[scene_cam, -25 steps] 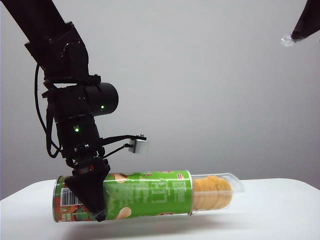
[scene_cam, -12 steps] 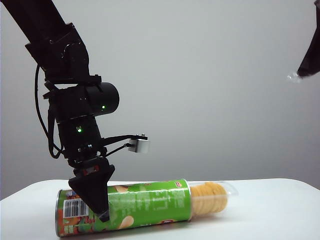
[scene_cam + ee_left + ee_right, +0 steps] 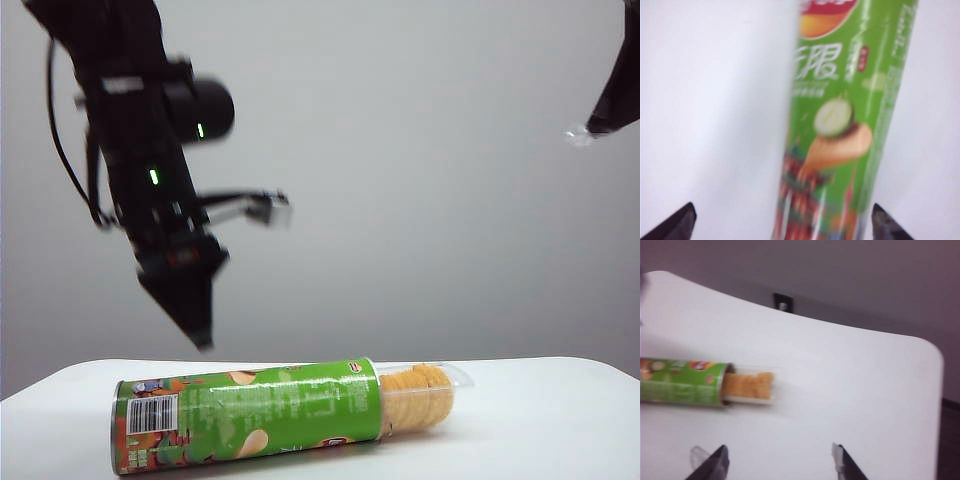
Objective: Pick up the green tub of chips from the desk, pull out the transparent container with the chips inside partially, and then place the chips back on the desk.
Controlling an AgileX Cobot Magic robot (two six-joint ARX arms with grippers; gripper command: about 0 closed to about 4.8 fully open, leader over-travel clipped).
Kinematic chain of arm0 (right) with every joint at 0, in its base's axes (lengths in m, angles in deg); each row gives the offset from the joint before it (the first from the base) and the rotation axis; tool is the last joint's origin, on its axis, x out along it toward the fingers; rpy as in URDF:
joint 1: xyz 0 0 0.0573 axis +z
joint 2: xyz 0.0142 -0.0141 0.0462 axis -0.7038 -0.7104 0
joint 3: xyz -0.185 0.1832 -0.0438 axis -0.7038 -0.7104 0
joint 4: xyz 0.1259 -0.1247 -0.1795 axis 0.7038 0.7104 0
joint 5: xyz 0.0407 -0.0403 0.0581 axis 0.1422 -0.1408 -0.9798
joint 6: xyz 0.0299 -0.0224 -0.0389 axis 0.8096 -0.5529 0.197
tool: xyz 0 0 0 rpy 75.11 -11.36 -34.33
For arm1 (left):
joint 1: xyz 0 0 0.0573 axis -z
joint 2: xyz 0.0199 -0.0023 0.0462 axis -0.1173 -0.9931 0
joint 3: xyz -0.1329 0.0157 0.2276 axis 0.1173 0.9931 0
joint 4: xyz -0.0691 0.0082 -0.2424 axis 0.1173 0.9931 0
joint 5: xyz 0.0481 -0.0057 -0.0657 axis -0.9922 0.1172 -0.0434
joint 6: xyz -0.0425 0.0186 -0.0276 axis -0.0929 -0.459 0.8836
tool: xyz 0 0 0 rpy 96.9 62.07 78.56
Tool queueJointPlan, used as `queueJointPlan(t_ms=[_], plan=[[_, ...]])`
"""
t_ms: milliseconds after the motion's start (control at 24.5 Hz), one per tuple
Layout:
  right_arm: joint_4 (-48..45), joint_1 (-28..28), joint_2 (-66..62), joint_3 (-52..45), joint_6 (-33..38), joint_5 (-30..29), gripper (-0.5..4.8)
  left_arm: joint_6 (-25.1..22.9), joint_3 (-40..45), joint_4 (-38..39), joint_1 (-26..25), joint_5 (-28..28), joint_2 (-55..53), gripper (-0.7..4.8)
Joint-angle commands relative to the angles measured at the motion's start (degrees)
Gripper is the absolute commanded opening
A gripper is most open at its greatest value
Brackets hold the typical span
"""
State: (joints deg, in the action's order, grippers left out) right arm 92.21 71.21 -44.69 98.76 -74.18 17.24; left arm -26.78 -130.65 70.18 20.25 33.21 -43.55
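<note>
We judge the task at its closing step: the long bright-green cylindrical tub of chips [image 3: 245, 418] lies on its side on the broad white matte desk [image 3: 540, 420], with the clear thin plastic container [image 3: 430, 395] drawn partly out of its right end and the golden-orange stacked chips [image 3: 415, 400] showing through. Our left gripper [image 3: 195, 320] hangs above the tub's barcode end, jaws spread wide and empty, well clear of the can. Our right gripper [image 3: 777, 460] sits high at the upper right, jaws partly open, so what remains is only to retreat both arms without nudging the tub.
</note>
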Motion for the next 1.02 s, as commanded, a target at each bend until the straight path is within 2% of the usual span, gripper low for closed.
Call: queueJointPlan(t_ms=[41,122,204,286,367,408,490,571,694,734,775,857,898,938,1020], plan=[[-3.0,0.0,0.1,0.1,0.2,6.1,2.73,2.5,-0.1,5.0,0.2,-6.5,7.8,4.79],[-6.3,-0.4,0.1,0.1,0.2,8.4,2.63,4.5,0.0,5.9,-0.3,-6.5,15.6,4.79],[-11.0,-3.0,0.3,0.1,0.2,7.4,2.22,5.5,1.0,3.1,-2.6,-4.6,24.4,4.79],[-16.8,-9.2,1.1,0.1,0.3,0.8,1.55,6.9,3.1,-1.9,-7.8,-2.4,33.3,4.79],[-21.0,-17.6,2.0,0.1,2.9,-6.9,1.46,8.5,5.2,-4.6,-14.9,3.1,39.8,4.79],[-22.4,-22.9,2.3,0.1,5.3,-13.4,1.46,10.1,7.0,-6.9,-20.5,9.5,43.8,4.79],[-22.7,-27.3,2.3,-0.1,6.0,-20.9,1.25,12.4,10.2,-10.4,-26.9,15.5,49.2,4.62],[-24.4,-25.5,3.6,-1.9,5.8,-16.4,0.09,14.4,15.8,-15.6,-30.8,15.5,55.3,4.61],[-28.0,-20.7,7.0,-6.4,6.0,-10.9,-0.07,16.4,24.8,-20.3,-31.2,14.2,63.6,4.42],[-27.4,-17.5,8.3,-8.1,6.0,-5.6,-0.06,16.6,29.4,-22.6,-31.2,13.8,67.7,4.24],[-27.8,-14.9,9.6,-9.8,6.0,-2.0,-0.06,18.7,33.4,-24.9,-31.2,13.8,71.2,3.95],[-30.1,-11.2,12.2,-13.0,6.0,0.8,-0.06,20.2,39.4,-28.3,-31.2,12.6,77.8,3.57],[-31.6,-10.0,13.4,-14.4,6.0,1.4,-0.06,20.0,41.3,-29.3,-31.2,11.5,80.6,3.57],[-32.8,-9.2,14.5,-15.5,6.0,2.1,-0.06,20.0,42.6,-30.3,-31.2,10.9,82.8,3.57],[-34.3,-8.3,18.7,-18.5,5.5,4.2,-0.06,22.2,45.4,-32.5,-31.2,10.9,89.5,3.22]])
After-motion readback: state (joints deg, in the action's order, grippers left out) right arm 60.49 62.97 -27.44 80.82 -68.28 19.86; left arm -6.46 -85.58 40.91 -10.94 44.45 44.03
